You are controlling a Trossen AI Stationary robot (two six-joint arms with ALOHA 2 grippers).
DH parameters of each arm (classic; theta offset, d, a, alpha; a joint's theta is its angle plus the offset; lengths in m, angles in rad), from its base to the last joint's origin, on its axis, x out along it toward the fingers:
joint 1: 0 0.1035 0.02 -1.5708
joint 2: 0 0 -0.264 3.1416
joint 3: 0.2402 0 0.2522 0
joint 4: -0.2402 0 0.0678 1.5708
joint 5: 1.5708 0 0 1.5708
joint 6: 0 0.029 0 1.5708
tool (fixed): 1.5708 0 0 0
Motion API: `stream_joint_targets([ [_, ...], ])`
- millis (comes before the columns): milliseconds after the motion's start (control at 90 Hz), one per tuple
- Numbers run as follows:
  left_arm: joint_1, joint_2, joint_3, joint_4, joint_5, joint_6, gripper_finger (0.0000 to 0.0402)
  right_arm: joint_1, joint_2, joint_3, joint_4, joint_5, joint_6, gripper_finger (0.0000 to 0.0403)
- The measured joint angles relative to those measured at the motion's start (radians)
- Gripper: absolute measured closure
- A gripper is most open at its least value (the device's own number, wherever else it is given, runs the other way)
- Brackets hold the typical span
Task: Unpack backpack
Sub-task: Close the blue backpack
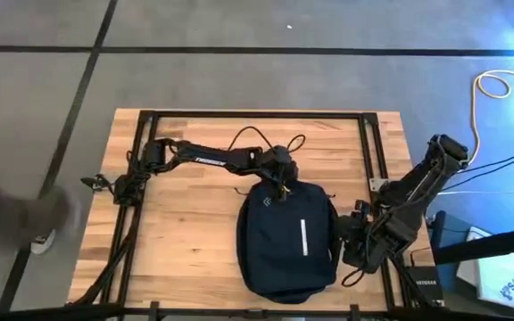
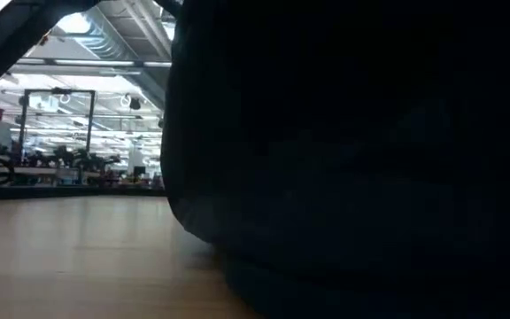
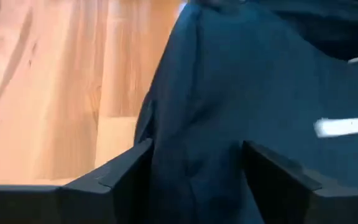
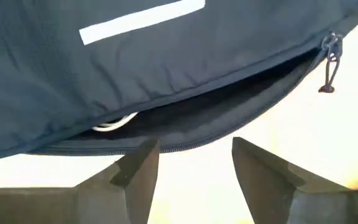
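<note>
The backpack is lying flat on the near half of the wooden counter, its long axis running from the near edge toward the far one, white stripe facing up. What matters most is sitting along its right flank: the side zipper is already gaping there, showing a dark slit in the right wrist view with something pale and looped just inside, and the zip pull is dangling at one end of that opening. The right pincer is hovering just beside that flank — fingers spread apart, pointing straight at the slit, holding nothing and touching nothing as far as I can see. So the right arm looks the better placed to reach in. Farther back, the left pincer is poised at the backpack's far end, its fingers also spread, straddling a fold of the navy fabric without closing on it — whether the pads are brushing the cloth I cannot tell. Nothing is out of the backpack yet.
</note>
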Motion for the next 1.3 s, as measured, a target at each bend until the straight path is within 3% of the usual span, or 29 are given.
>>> stream_joint_targets([
  [133,0.000,-0.006,0.004,0.043,0.034,0.005,0.0180,0.000,-0.024,0.000,-0.032,0.001,0.044,0.0217],
  [222,-0.001,-0.005,-0.003,-0.014,0.069,0.066,0.0206,0.000,-0.045,0.000,-0.051,0.053,0.060,0.0217],
  [444,-0.013,-0.011,-0.004,-0.165,0.169,0.220,0.0381,0.000,-0.073,0.000,-0.032,0.226,0.136,0.0217],
  [556,-0.013,-0.015,-0.004,-0.245,0.197,0.266,0.0397,-0.007,-0.058,0.000,-0.028,0.292,0.117,0.0217],
  [678,-0.005,-0.052,-0.004,-0.337,0.163,0.314,0.0400,-0.091,-0.036,0.000,-0.026,0.316,-0.001,0.0217],
  [811,0.002,-0.101,-0.004,-0.395,0.128,0.345,0.0401,-0.231,-0.027,-0.001,-0.024,0.294,-0.190,0.0217],
  [989,-0.010,-0.150,-0.004,-0.399,0.122,0.350,0.0401,-0.427,-0.057,-0.002,-0.001,0.162,-0.413,0.0217],
  [1300,-0.029,-0.159,-0.004,-0.433,0.105,0.335,0.0402,-0.602,-0.113,-0.139,0.253,-0.102,-0.871,0.0217],
])
